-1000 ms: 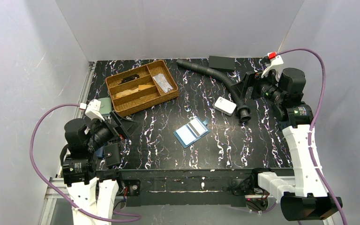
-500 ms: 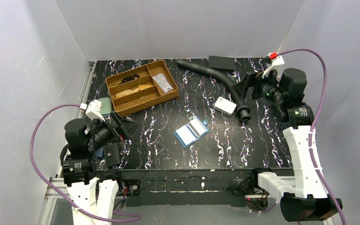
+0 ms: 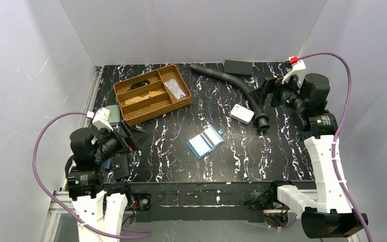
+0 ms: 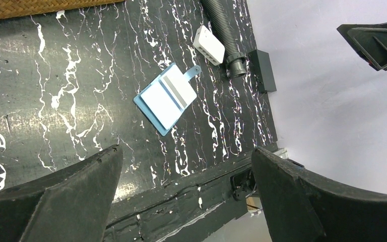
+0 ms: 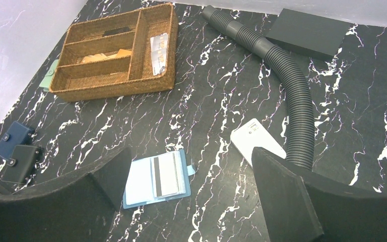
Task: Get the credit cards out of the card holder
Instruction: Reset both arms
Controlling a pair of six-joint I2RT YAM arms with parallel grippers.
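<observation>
Though spread wide and empty at left gripper (image 4: 185, 151) and right gripper (image 5: 190, 151), reckon card holder (image 3: 205, 142) (credit cards (image 5: 169, 174) tucked inside) open mid-table between them, long axis slanting near-left to far-right, about equally near both.

One card holder (image 3: 206, 142), one tray (image 3: 156, 112), one hose (image 3: 230, 79), two dark wallets (image 5: 21, 162).

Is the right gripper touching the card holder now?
Apart. The top external view shows the right gripper far from the open card holder, with a stretch of table between them.
</observation>
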